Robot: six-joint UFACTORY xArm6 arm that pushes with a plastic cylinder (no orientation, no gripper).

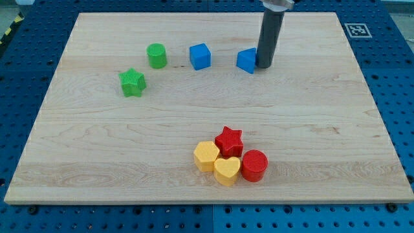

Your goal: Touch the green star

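Yellow and red blocks sit in a tight bunch near the view's bottom of the wooden desk (97,168). There is a yellow heart (226,171), a yellow block (206,156) with flat sides, a red star (228,141) and a red round block (254,165). They touch each other.

Higher up, on the view's left, is the green star (132,83). That is the one I must touch. Nothing is touching it now. Just beside it, a bit higher and to the right, stands a green round block (156,55). Next comes a blue cube (200,56), and then another blue block (246,60) whose shape I cannot make out.

My tip (264,65) is at the far end of that row, right against the second blue block, well apart from the green star. There is no hand on this arm, only a rod, so there is nothing to be wide, narrow or holding.

What could go wrong? I think a straight slide to the left would shove the blue blocks along. They or my tip could bump the green round block into the star. A fast push could also knock the star away instead of just touching it.

At the top right corner of the desk is a small black and white square tag (358,30). I can read no words anywhere.
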